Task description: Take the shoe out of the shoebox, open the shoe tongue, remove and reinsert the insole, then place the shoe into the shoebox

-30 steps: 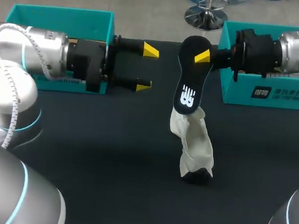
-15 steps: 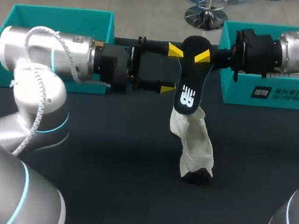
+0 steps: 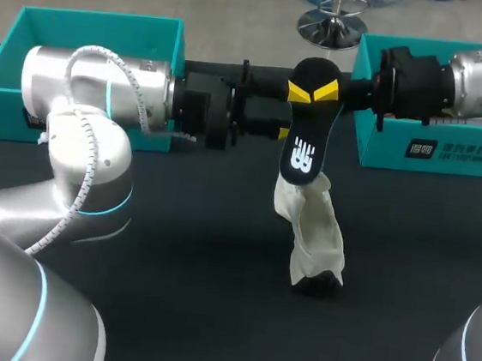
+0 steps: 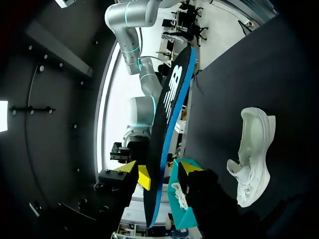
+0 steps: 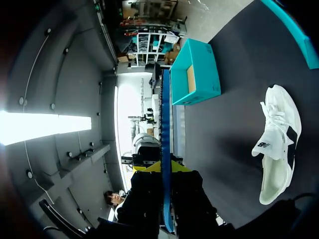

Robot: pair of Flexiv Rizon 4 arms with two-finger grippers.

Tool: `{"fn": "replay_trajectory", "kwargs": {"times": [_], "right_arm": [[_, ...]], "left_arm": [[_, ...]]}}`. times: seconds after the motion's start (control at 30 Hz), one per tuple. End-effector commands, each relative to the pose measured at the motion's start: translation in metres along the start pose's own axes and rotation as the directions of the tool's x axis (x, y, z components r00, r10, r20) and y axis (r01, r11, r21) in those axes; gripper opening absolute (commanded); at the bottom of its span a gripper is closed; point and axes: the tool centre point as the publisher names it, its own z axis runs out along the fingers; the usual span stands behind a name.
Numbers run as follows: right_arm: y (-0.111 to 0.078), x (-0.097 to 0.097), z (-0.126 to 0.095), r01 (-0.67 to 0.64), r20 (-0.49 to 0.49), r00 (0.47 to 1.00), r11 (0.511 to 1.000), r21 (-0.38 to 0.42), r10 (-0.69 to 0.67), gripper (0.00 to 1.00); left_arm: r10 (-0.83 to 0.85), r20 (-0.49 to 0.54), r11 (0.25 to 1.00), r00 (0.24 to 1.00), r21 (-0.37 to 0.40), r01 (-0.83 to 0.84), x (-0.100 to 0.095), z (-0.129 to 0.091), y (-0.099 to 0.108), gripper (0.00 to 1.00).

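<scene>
At upper centre of head view, insole point(image 3: 306, 131) is held upright in air, its upper end pinched by right gripper point(image 3: 326, 91). Left gripper point(image 3: 289, 112) is spread, fingers flanking insole, grip not yet made. Shoe point(image 3: 317, 240) is laid at frame centre on table point(image 3: 171, 268). Insole is judged light, thin and floppy: to be gripped on flat faces.

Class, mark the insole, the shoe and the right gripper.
insole point(image 3: 302, 157): head view, on its white logo.
shoe point(image 3: 314, 227): head view, on its white side.
right gripper point(image 5: 162, 168): right wrist view, midway between its tips.
</scene>
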Motion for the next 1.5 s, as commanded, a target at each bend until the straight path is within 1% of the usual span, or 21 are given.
{"fn": "replay_trajectory", "kwargs": {"times": [0.03,0.43,0.6,0.67,0.73,0.77,0.87,0.93,1.03,1.07,1.17,1.2,1.27,1.33,1.37,1.4,1.43,1.47,1.5], "right_arm": [[-0.001,0.001,0.000,-0.001,0.005,1.000,1.000,-0.001,0.001,0.00],[-0.001,0.001,0.000,-0.001,0.005,1.000,1.000,-0.001,0.001,0.00],[-0.001,0.001,0.000,-0.001,0.005,1.000,1.000,-0.001,0.001,0.00],[-0.001,0.001,0.000,-0.001,0.005,1.000,1.000,-0.001,0.001,1.00],[-0.001,-0.001,-0.004,-0.013,-0.004,1.000,1.000,-0.026,0.013,1.00],[-0.002,-0.002,-0.008,-0.009,0.005,1.000,0.999,-0.051,0.009,1.00],[-0.009,-0.005,-0.028,-0.011,0.014,1.000,0.989,-0.146,0.013,1.00],[-0.015,-0.007,-0.040,-0.005,0.027,1.000,0.983,-0.183,0.010,1.00],[-0.021,-0.007,-0.050,0.018,0.076,0.997,0.983,-0.183,-0.004,1.00],[-0.023,-0.007,-0.054,0.025,0.111,0.994,0.984,-0.178,-0.006,1.00],[-0.025,-0.008,-0.061,0.037,0.231,0.973,0.994,-0.102,-0.012,1.00],[-0.025,-0.009,-0.063,0.031,0.297,0.955,0.997,-0.066,-0.010,1.00],[-0.024,-0.009,-0.067,0.032,0.368,0.930,0.999,-0.017,-0.024,1.00],[-0.023,-0.011,-0.072,0.021,0.432,0.901,0.998,0.052,-0.041,1.00],[-0.023,-0.013,-0.073,0.006,0.462,0.886,0.995,0.098,-0.051,1.00],[-0.024,-0.016,-0.074,-0.039,0.501,0.865,0.991,0.124,-0.028,1.00],[-0.025,-0.020,-0.077,-0.073,0.534,0.846,0.989,0.127,-0.006,1.00],[-0.026,-0.022,-0.081,-0.083,0.559,0.829,0.991,0.100,0.013,1.00],[-0.026,-0.023,-0.085,-0.065,0.551,0.834,0.996,0.068,0.016,1.00]], "left_arm": [[-0.003,-0.004,1.000,1.000,-0.005,0.003,0.001,0.002,0.000,0.00],[-0.036,-0.021,0.999,0.999,-0.007,0.036,0.006,0.003,0.001,0.00],[-0.047,-0.031,0.999,0.998,-0.020,0.047,0.006,0.002,0.002,0.00],[-0.046,-0.035,0.999,0.998,-0.024,0.045,0.005,-0.001,0.002,0.00],[-0.046,-0.038,0.999,0.998,-0.029,0.045,0.005,-0.005,0.003,0.00],[-0.047,-0.038,0.999,0.998,-0.029,0.046,0.004,-0.006,0.003,0.00],[-0.044,-0.044,0.999,0.998,-0.029,0.043,0.003,-0.013,0.002,0.00],[-0.041,-0.048,0.999,0.998,-0.027,0.040,0.002,-0.018,0.002,0.00],[-0.049,-0.057,0.999,0.997,-0.019,0.048,0.002,-0.023,0.000,0.00],[-0.052,-0.064,0.999,0.997,-0.013,0.051,0.002,-0.024,0.000,0.00],[-0.068,-0.071,0.998,0.995,-0.003,0.067,0.004,-0.029,-0.003,0.00],[-0.073,-0.077,0.997,0.994,0.001,0.073,0.005,-0.030,-0.005,0.00],[-0.076,-0.088,0.997,0.993,0.006,0.076,0.007,-0.032,-0.008,0.00],[-0.083,-0.101,0.996,0.991,0.011,0.084,0.009,-0.033,-0.010,0.00],[-0.084,-0.106,0.996,0.991,0.014,0.086,0.010,-0.034,-0.011,0.00],[-0.093,-0.106,0.995,0.990,0.018,0.095,0.010,-0.034,-0.012,0.00],[-0.105,-0.103,0.994,0.989,0.020,0.107,0.011,-0.035,-0.014,0.00],[-0.104,-0.105,0.994,0.989,0.021,0.107,0.011,-0.036,-0.015,0.00],[-0.103,-0.107,0.994,0.989,0.024,0.106,0.011,-0.036,-0.016,0.00]]}}
